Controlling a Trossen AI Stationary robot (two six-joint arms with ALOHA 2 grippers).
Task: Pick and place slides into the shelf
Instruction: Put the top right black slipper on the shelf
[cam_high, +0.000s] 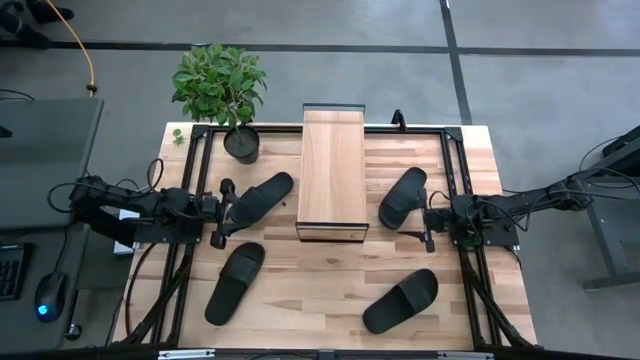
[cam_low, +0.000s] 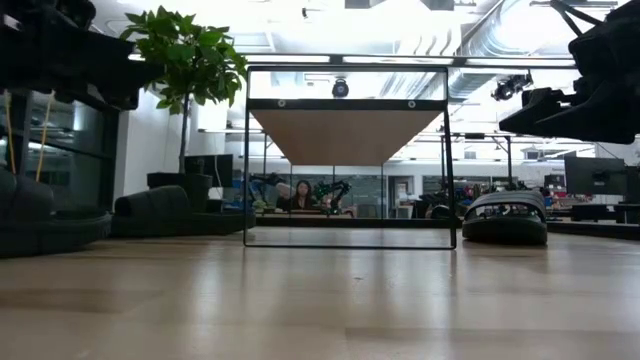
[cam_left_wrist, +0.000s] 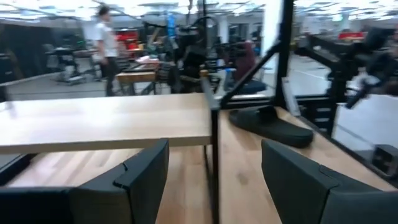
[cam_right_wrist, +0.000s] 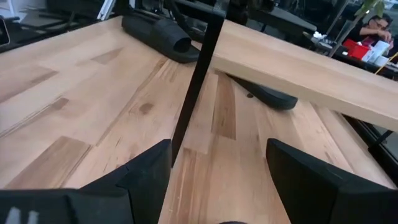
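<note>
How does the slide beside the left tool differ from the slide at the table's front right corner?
The slide by the left tool lies close to the shelf, just off its left side; the front-right slide lies well clear of it, nearer the table's front edge. The left tool is right beside the first; no tool is near the second. Both are black and lie diagonally.

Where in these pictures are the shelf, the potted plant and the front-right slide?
shelf (cam_high: 332, 170): high view, middle of its plank top.
potted plant (cam_high: 220, 85): high view, on its leaves.
front-right slide (cam_high: 400, 300): high view, on its strap.
</note>
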